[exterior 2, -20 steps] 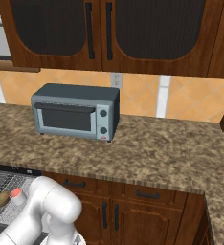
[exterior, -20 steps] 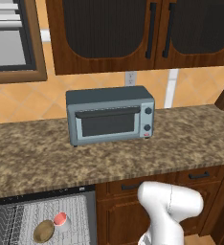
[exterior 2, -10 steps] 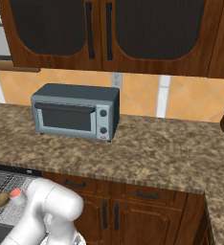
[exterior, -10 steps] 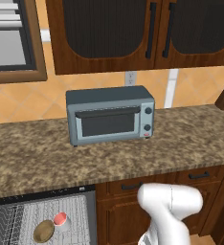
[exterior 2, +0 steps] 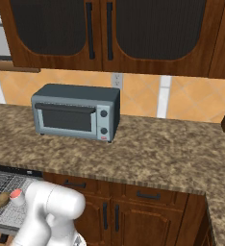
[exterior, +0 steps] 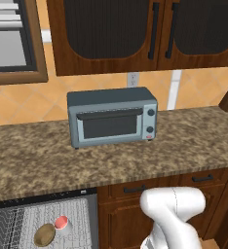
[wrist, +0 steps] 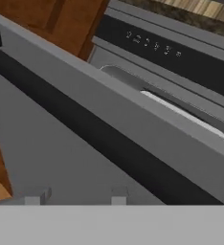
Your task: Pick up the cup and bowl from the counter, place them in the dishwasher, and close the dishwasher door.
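The small white red-lined cup and shallow tan-brown bowl sit on the dishwasher's white wire rack. The hand faces the flat grey dishwasher door; its grip cannot be told.

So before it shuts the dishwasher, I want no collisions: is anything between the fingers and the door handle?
Nothing visible. In the hand view the fingers sit close to the grey dishwasher door, and its dark bar handle runs unobstructed just beyond them.

the white arm bends low and downward; the hand shows two finger tips set apart.
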Available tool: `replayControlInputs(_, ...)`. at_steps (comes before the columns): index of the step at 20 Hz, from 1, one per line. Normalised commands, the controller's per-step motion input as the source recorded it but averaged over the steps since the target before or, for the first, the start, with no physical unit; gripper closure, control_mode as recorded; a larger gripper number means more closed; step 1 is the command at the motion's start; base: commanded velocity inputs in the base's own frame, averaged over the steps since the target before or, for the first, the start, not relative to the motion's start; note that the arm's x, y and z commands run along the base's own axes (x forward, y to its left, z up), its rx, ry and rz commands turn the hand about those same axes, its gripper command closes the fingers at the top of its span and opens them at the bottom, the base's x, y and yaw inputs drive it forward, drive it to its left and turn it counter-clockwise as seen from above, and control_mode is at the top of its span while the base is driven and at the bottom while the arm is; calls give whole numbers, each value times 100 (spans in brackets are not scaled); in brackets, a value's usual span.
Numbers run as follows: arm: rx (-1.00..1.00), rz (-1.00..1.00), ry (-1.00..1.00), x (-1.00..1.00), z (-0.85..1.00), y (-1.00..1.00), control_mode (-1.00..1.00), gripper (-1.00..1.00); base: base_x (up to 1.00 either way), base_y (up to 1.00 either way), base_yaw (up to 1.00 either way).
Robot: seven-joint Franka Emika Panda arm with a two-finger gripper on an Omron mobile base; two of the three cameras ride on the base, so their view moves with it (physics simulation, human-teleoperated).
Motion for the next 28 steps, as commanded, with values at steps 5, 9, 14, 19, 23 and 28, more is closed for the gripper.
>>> replayControlInputs(5,0,-9,-19,49,0,-41,-100,-100,0,0,0)
replayControlInputs(9,0,-15,-20,53,0,-45,-100,-100,0,0,0)
replayControlInputs(14,0,-22,-20,67,-1,-60,-100,-100,0,0,0)
replayControlInputs(19,0,-28,-20,73,-1,-54,-100,-100,0,0,0)
replayControlInputs(23,0,-32,-16,69,-6,-42,-100,-100,0,0,0)
replayControlInputs(28,0,-32,-12,74,-9,-32,-100,-100,0,0,0)
